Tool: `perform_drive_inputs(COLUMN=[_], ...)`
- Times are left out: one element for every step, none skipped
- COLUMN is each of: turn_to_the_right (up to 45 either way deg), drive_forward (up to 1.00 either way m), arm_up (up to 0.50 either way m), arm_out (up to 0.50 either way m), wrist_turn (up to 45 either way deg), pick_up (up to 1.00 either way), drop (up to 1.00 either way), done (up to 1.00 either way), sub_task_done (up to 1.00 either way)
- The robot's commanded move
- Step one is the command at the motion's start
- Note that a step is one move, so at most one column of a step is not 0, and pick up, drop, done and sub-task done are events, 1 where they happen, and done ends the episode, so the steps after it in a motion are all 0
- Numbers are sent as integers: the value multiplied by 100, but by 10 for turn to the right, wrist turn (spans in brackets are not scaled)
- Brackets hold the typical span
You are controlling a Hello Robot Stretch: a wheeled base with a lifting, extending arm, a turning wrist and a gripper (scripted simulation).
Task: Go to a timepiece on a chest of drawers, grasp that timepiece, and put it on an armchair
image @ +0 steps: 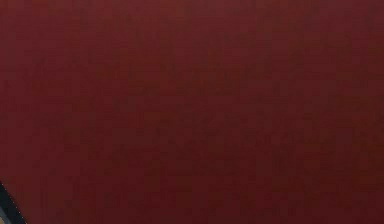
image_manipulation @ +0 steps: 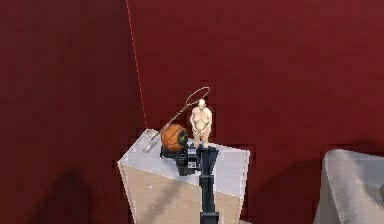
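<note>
A pale chest of drawers (image_manipulation: 232,168) stands against the dark red wall in the arm side view. On its top are a beige statue of a standing figure (image_manipulation: 201,122), an orange ball-like thing (image_manipulation: 174,136) and a thin looped racket shape (image_manipulation: 193,98). My arm (image_manipulation: 207,192) rises from the bottom edge to the chest's top. The gripper (image_manipulation: 186,160) sits low over the top, just below the orange thing. I cannot tell whether it holds anything. I cannot make out a timepiece by its shape. A grey armchair (image_manipulation: 352,186) is at the lower right.
A dark red wall (image: 190,100) stands close ahead in the forward view. A small dark thing (image: 8,208) pokes in at that view's bottom left corner. In the arm side view a wall corner (image_manipulation: 135,60) runs down behind the chest.
</note>
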Motion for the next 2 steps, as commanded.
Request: perform_drive_inputs(turn_to_the_right=[0, 0], drive_forward=[0, 0], arm_up=[0, 10], arm_out=[0, 0], wrist_turn=[0, 0], pick_up=[100, 0], drop=[0, 0], done=[0, 0], sub_task_done=[0, 0])
